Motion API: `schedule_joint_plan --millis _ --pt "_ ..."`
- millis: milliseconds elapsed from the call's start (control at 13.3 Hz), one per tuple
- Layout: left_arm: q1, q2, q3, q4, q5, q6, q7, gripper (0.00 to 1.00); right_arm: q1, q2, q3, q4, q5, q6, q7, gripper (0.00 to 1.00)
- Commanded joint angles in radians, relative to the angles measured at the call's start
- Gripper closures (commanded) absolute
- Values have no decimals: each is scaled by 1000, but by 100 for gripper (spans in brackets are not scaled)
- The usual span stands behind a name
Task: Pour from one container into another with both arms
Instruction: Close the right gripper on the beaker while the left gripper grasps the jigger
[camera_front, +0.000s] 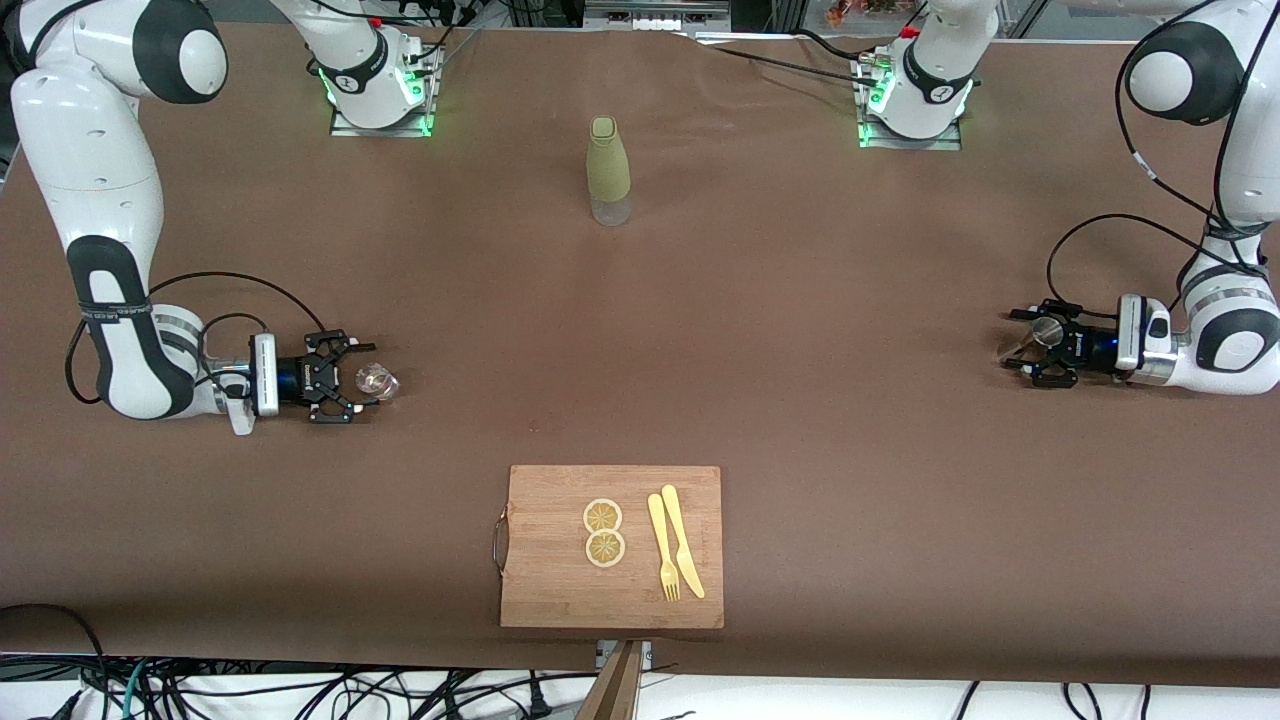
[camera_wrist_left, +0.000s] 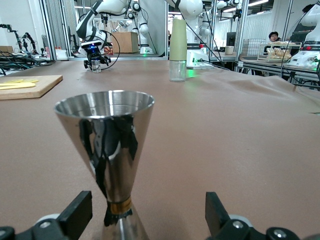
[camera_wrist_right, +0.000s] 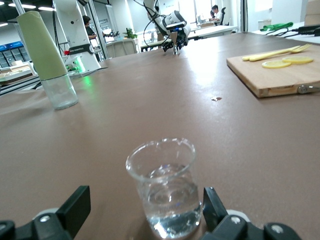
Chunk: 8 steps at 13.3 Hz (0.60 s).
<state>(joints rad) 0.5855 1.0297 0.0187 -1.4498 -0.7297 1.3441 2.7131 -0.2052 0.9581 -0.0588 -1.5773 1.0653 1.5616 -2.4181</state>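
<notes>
A small clear glass cup (camera_front: 376, 381) (camera_wrist_right: 167, 192) holding a little clear liquid stands on the brown table toward the right arm's end. My right gripper (camera_front: 352, 380) (camera_wrist_right: 145, 207) lies low around it, open, with the cup close to one finger (camera_wrist_right: 214, 209). Toward the left arm's end stands the silver hourglass jigger (camera_front: 1045, 333) (camera_wrist_left: 107, 145), upright. My left gripper (camera_front: 1020, 342) (camera_wrist_left: 148, 217) is open around its waist. The jigger stands nearer to one finger (camera_wrist_left: 76, 214), and neither finger touches it.
A tall olive-green bottle (camera_front: 608, 172) (camera_wrist_left: 177, 50) (camera_wrist_right: 47, 60) stands mid-table near the arms' bases. A wooden cutting board (camera_front: 545, 560) with two lemon slices (camera_front: 603, 532), a yellow fork (camera_front: 662, 550) and a yellow knife (camera_front: 682, 540) lies near the front edge.
</notes>
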Motion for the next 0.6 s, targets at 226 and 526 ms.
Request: schedule_joint_plan --millis 226,526 --pt "-13 -5 33 5 -34 -45 76 1 6 25 8 13 42 -14 -36 0" --pt "-10 -7 38 20 -33 -55 74 7 15 33 10 13 59 -14 -45 0"
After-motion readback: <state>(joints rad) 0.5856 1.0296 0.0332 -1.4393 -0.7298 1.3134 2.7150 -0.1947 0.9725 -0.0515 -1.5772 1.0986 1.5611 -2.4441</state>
